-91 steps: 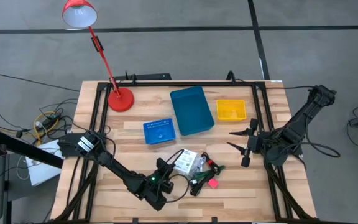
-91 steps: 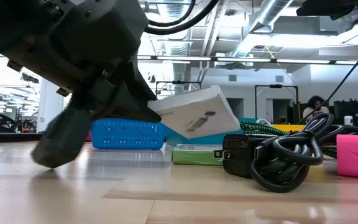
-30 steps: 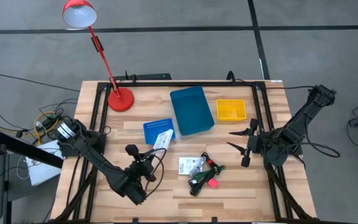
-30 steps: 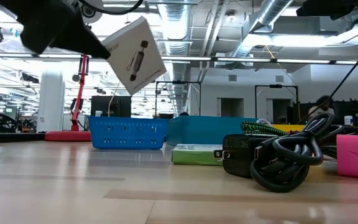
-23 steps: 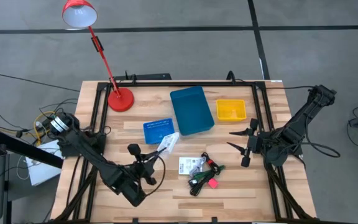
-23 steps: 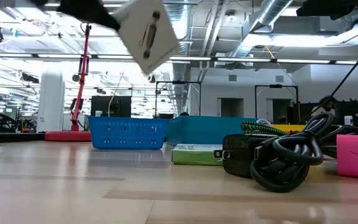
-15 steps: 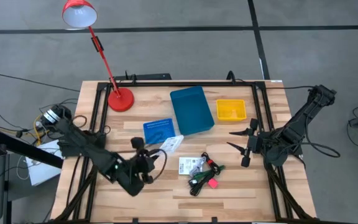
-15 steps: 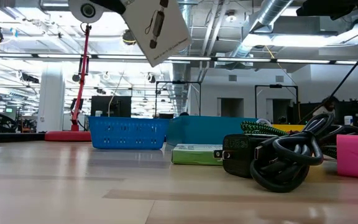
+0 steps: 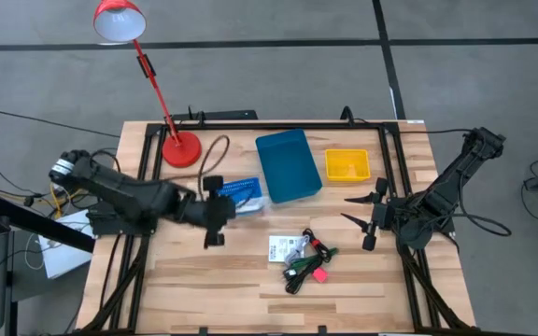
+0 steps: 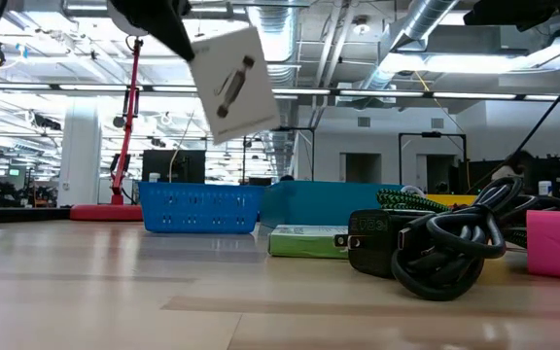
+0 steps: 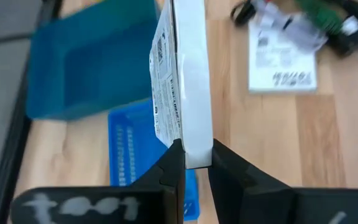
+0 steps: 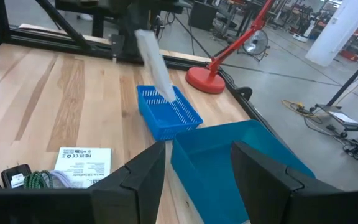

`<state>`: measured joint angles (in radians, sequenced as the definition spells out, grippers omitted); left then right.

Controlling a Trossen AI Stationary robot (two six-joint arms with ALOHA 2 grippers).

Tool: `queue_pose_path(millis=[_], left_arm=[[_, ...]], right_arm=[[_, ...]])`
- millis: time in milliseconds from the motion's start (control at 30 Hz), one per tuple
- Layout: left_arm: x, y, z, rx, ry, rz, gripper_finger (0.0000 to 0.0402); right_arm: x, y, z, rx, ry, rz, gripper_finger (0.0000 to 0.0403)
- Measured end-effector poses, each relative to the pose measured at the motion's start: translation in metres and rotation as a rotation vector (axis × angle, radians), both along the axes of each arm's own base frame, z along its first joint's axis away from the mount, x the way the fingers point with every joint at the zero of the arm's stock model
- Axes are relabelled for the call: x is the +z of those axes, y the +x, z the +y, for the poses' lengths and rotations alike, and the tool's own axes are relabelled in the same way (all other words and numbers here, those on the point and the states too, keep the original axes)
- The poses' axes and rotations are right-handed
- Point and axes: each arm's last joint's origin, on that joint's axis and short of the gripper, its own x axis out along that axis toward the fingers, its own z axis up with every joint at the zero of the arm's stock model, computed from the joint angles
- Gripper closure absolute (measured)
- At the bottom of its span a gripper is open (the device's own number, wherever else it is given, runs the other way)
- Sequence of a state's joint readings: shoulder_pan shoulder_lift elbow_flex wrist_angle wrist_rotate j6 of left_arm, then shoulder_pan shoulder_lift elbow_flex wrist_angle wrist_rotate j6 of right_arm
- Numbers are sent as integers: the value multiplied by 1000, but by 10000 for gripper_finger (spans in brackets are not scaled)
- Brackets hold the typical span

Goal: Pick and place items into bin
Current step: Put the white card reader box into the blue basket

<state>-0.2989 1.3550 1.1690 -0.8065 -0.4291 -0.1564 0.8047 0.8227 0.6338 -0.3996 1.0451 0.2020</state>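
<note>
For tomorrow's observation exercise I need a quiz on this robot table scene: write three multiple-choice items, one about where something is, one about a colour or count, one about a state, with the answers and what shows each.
1. Where is the white box held by the left gripper?
A. Above the small blue basket
B. Inside the yellow bin
C. Flat on the table by the red lamp

2. How many open containers stand on the table?
A. One
B. Three
C. Five

3. What is the right gripper doing?
A. Gripping the black cable
B. Waiting open and empty
C. Pressing into the teal bin

Answers:
1 A: the low view shows the box in the air, and the left wrist view shows the basket below it.
2 B: the blue basket, teal bin and yellow bin.
3 B: its fingers are spread with nothing between them.
</note>
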Motion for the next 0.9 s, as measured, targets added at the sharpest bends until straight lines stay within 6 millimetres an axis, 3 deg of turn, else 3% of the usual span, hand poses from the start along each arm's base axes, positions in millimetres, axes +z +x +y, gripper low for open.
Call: queue_pose_path(millis=[433,600,900], left_arm=[[-5,3,60,3,-167,137,369],[-8,-1,70,15,-234,185,369],[-9,0,70,-10,-281,198,369]], right_arm=[[0,0,0,0,0,0,226],[0,0,0,0,0,0,226],[0,0,0,0,-1,1,226]])
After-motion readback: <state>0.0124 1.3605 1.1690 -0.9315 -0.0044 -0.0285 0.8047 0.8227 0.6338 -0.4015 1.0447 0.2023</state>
